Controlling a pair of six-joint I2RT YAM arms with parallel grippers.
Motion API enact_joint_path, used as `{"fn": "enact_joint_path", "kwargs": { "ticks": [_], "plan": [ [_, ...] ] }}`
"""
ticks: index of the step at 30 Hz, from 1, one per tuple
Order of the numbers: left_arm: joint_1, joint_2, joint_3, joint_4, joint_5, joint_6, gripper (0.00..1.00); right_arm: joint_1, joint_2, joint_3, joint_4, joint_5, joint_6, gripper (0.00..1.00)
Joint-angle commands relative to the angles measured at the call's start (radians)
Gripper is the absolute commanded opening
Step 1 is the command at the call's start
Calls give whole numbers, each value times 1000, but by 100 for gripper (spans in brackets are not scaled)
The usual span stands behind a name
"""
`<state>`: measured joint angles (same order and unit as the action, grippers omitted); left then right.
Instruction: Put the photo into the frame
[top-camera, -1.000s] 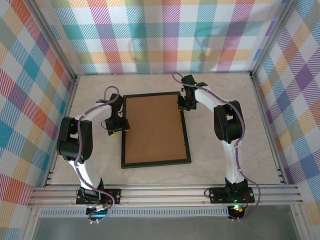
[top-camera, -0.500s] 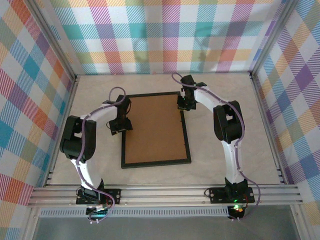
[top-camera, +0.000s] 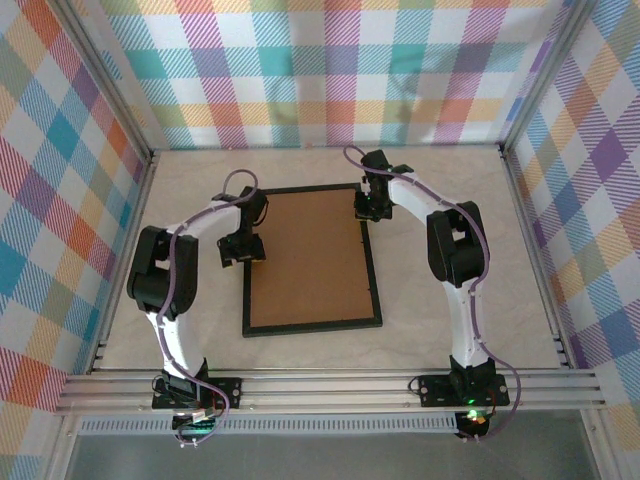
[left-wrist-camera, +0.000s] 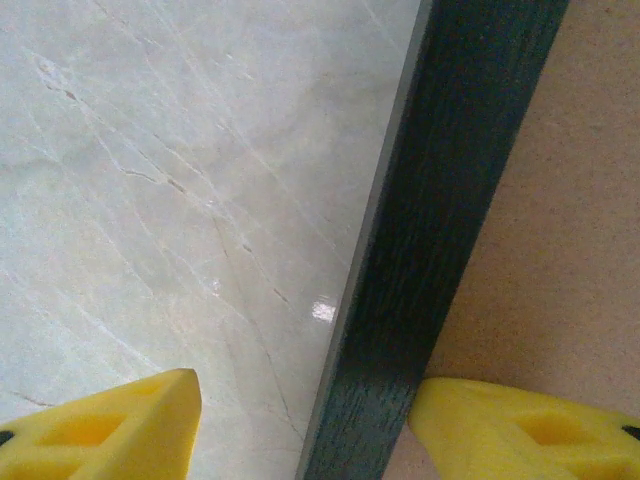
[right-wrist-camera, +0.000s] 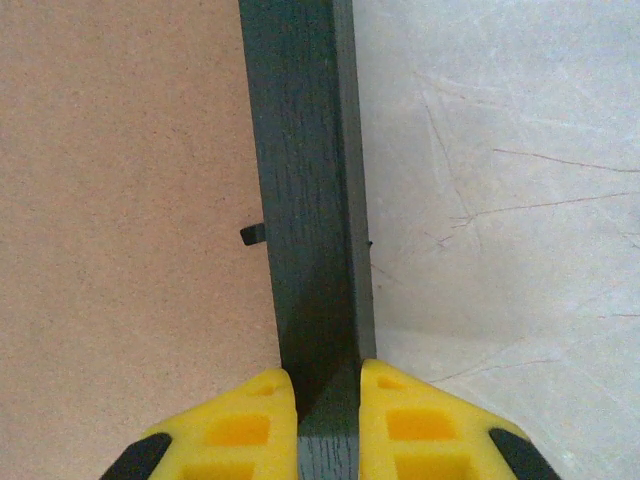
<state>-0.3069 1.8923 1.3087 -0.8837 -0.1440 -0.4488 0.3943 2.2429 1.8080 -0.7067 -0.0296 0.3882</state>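
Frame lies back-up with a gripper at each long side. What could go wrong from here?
1. The right gripper pinches only the thin black rail of the frame near its far corner; lifting from there could twist it or let it slip.
2. The left gripper stands open astride the opposite rail, half over the table, half over the brown back; closing off-centre might shove the frame sideways.

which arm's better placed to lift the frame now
Probably right: the right gripper is shut on the frame at one rail, while the left gripper only straddles the opposite rail, jaws open.
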Motion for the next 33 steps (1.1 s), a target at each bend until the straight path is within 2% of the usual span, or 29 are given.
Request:
{"fn": "enact_joint_path", "kwargs": {
  "ticks": [1, 8, 17, 26, 33],
  "plan": [
    [-44, 53, 19, 82, 213, 38, 65, 39, 35, -38, -78, -52, 23, 15],
    [60, -84, 65, 23, 205, 64, 67, 17, 10, -52, -82, -28, 15, 16],
    [156, -282, -112, 13, 183, 39, 68, 9, -3, -63, -86, -3, -1, 16],
    [181, -439, -311, -47, 193, 45, 68, 5, -18, -76, -83, 20, -18, 16],
    [180, -537, -481, 14, 253, -11, 68, 5, -20, -75, -83, 11, -26, 19]
  ]
}}
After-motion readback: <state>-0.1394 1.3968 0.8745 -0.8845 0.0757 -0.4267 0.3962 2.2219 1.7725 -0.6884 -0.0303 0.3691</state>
